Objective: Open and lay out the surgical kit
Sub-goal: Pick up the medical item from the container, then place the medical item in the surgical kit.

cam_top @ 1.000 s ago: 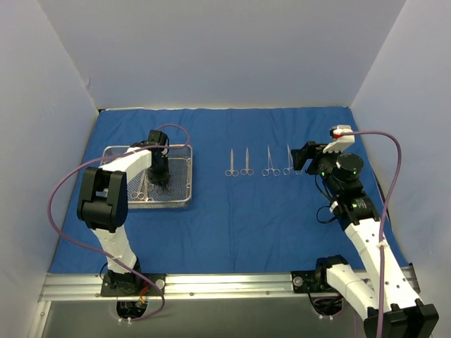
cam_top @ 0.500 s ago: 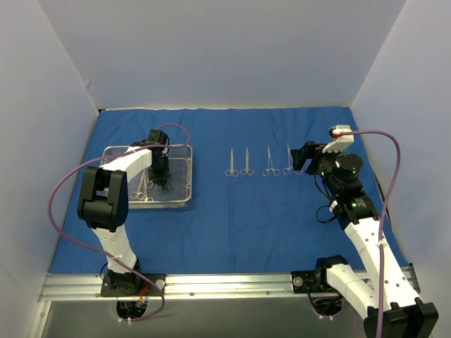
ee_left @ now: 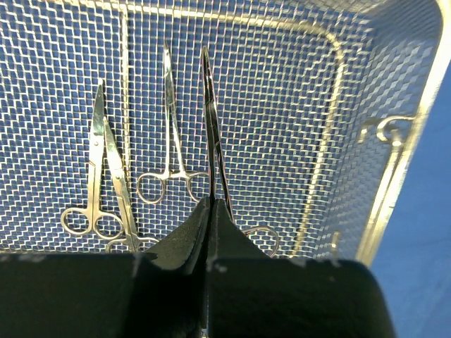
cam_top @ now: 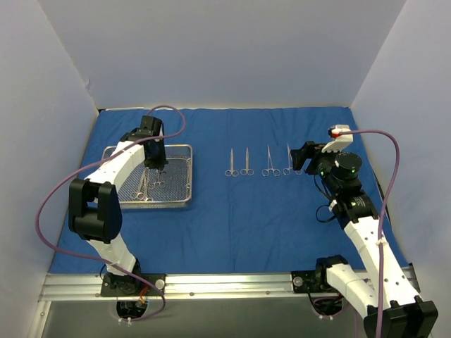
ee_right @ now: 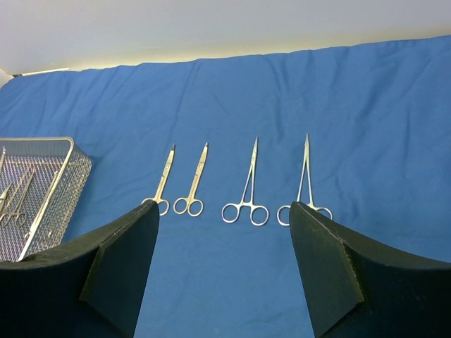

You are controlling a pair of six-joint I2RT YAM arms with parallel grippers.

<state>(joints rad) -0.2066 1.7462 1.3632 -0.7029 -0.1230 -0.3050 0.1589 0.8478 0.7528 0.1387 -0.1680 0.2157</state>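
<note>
The royal-blue cloth [cam_top: 232, 225] lies spread over the table. On its left stands the wire-mesh tray [cam_top: 189, 184], whose right rim [ee_left: 425, 105] fills the edge of the left wrist view. My left gripper [cam_top: 155, 161] hangs over the tray, shut on a slim steel instrument [ee_left: 210, 120] that points away from the fingers. Three more instruments lie on the mesh, among them scissors [ee_left: 100, 176] and a ring-handled forceps [ee_left: 171, 141]. Several instruments [ee_right: 244, 190] lie in a row on the cloth. My right gripper [cam_top: 304, 158] stands open just right of that row, holding nothing.
White walls enclose the table on three sides. A metal rail [cam_top: 225, 285] with both arm bases runs along the near edge. Purple cables loop over each arm. The tray's handle [ee_left: 384, 134] stands at its right end.
The left gripper has shut on an instrument in the tray, then risen and drawn toward the tray's far side with it. The right arm has not moved.
</note>
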